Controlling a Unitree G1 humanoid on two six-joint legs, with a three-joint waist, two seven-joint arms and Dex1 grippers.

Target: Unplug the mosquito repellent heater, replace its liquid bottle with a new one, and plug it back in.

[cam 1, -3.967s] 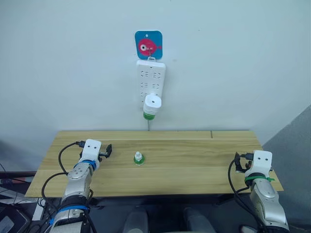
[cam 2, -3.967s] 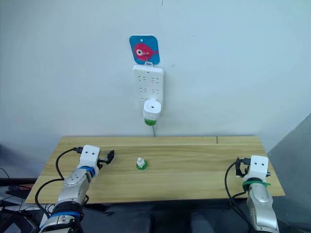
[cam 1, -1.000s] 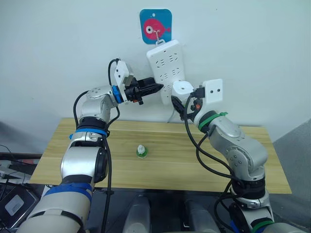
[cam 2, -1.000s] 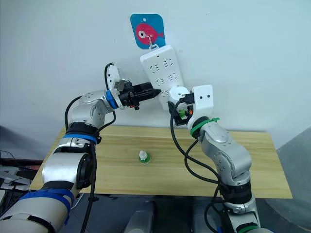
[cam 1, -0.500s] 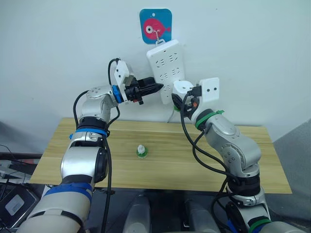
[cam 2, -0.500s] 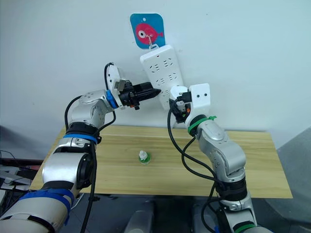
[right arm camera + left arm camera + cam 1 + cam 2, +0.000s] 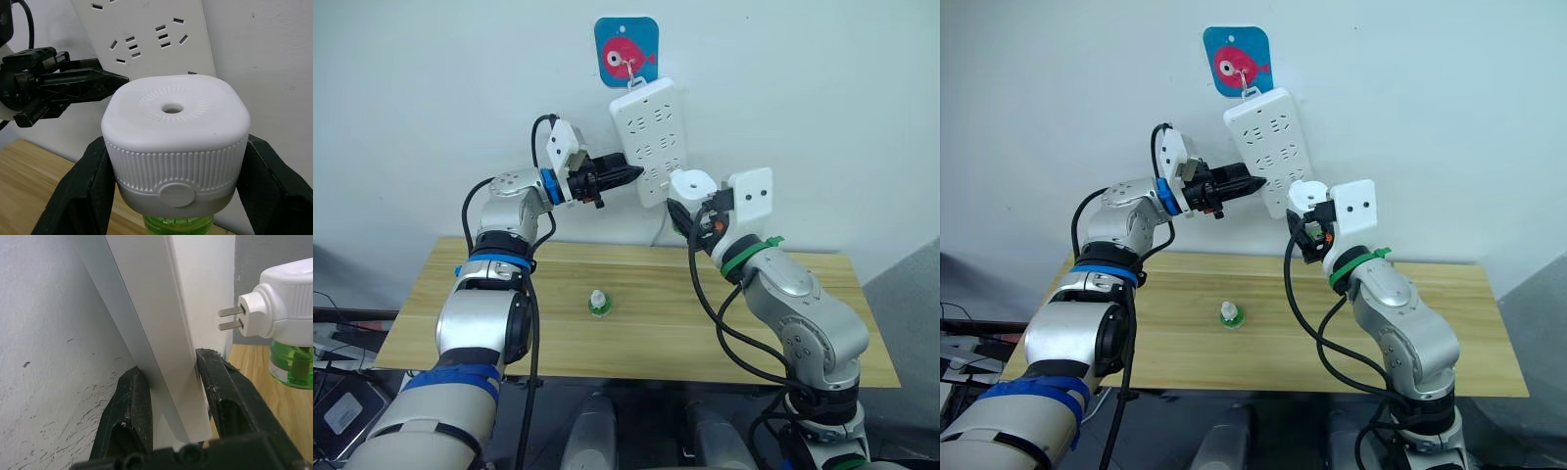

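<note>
The white mosquito repellent heater (image 7: 173, 142) is clamped between the two fingers of my right gripper (image 7: 692, 208), which is shut on it. Its two metal prongs (image 7: 229, 318) stand free, a short gap from the power strip (image 7: 651, 142). A green liquid bottle (image 7: 292, 367) hangs under the heater. My left gripper (image 7: 625, 174) is shut on the strip's lower left edge, with a finger (image 7: 132, 406) on each side of it. The strip hangs tilted from its hook. A small new bottle (image 7: 597, 305) with a green base stands upright in the middle of the table.
A blue plaque with a red fish (image 7: 626, 51) holds the strip's hook on the white wall. The wooden table (image 7: 509, 294) runs along the wall below both arms. The strip's cable (image 7: 658, 233) drops behind the table.
The right gripper closed on the heater and drew it right, away from the strip, so its prongs now show free. The left gripper rose and closed on the strip.
</note>
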